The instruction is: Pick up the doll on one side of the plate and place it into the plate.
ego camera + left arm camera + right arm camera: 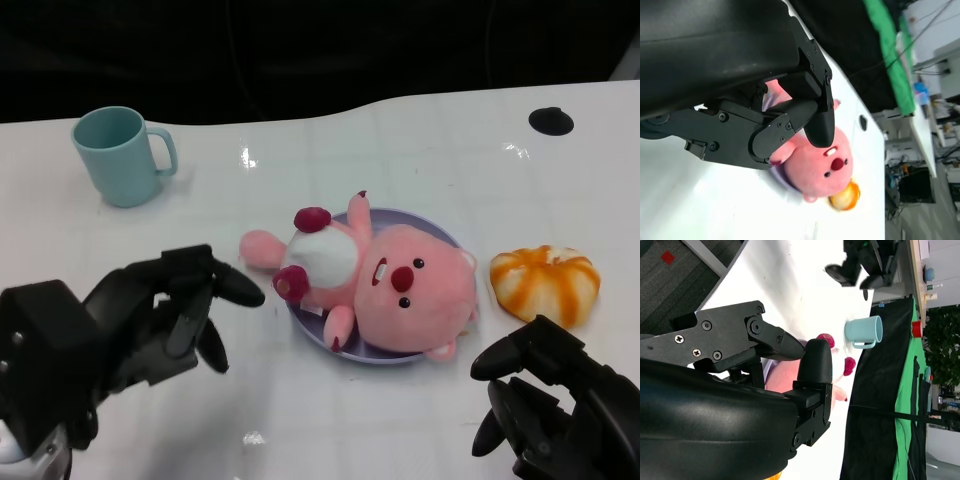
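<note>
Doll (385, 285) lies on its back in the plate (440, 238), head and body inside the rim, one arm and its tail end hanging over the edge toward the left hand (175, 305). Placing looks essentially done. Both hands hold nothing, fingers spread apart: the left just beside the plate, the right hand (545, 395) near, below the orange bun (545, 283) on the surface (400, 140).
</note>
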Available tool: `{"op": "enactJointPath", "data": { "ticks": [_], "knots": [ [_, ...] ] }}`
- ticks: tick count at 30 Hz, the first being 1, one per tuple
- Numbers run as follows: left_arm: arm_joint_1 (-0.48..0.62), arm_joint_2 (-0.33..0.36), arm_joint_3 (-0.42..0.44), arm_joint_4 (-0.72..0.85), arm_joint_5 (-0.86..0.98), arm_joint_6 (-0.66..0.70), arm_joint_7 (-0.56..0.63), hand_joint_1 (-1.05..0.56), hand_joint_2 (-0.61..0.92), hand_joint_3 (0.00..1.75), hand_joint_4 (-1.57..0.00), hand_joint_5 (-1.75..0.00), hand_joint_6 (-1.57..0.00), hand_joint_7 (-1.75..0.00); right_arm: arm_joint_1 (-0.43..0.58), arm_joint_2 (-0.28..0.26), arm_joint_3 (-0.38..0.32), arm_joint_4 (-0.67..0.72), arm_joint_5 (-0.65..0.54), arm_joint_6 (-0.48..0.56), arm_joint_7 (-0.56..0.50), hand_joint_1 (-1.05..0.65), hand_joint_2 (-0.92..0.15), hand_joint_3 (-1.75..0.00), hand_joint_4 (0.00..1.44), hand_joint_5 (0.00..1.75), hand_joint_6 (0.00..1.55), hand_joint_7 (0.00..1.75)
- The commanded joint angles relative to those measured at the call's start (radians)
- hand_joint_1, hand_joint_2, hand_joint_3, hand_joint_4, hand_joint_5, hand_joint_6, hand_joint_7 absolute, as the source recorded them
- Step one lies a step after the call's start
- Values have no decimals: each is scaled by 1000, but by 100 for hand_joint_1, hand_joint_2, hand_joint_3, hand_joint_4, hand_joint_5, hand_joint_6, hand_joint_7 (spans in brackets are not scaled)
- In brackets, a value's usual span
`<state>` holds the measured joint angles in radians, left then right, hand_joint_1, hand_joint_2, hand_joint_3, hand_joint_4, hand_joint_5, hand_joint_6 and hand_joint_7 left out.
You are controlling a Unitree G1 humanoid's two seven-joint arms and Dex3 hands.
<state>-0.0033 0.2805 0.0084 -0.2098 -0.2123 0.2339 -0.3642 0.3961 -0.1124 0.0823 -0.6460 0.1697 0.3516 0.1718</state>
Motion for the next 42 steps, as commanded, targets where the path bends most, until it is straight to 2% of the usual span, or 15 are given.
{"op": "enactJointPath", "data": {
  "ticks": [1, 11, 19, 30, 42],
  "knots": [
    [41, 8, 32, -80, -56, 130, 10, -10, 59, 113, -74, -174, -73, -136, -2, -4, -5, 1, 9, -3, 1, -32, -92, -61, 49, 175, 36, 169],
    [96, -4, 28, -160, -57, 259, 40, -7, 60, 109, -76, -175, -70, -147, -1, -12, -14, 1, 10, -5, 4, -31, -92, -62, 49, 175, 36, 169],
    [108, -16, 26, -76, -54, 170, 0, -12, 58, 112, -76, -175, -71, -149, 15, -9, -21, -6, 11, -13, 5, -30, -92, -63, 48, 175, 36, 169],
    [115, -1, 13, -49, -57, 218, -11, -16, 50, 121, -83, -175, -78, -154, 27, -9, -25, 0, 5, -25, 4, -29, -92, -64, 49, 175, 35, 169],
    [117, -13, 19, -1, -84, 164, -53, -17, 50, 125, -85, -175, -77, -160, 34, 2, -20, 24, 12, -53, 3, -25, -92, -66, 48, 175, 32, 171]
  ]
}}
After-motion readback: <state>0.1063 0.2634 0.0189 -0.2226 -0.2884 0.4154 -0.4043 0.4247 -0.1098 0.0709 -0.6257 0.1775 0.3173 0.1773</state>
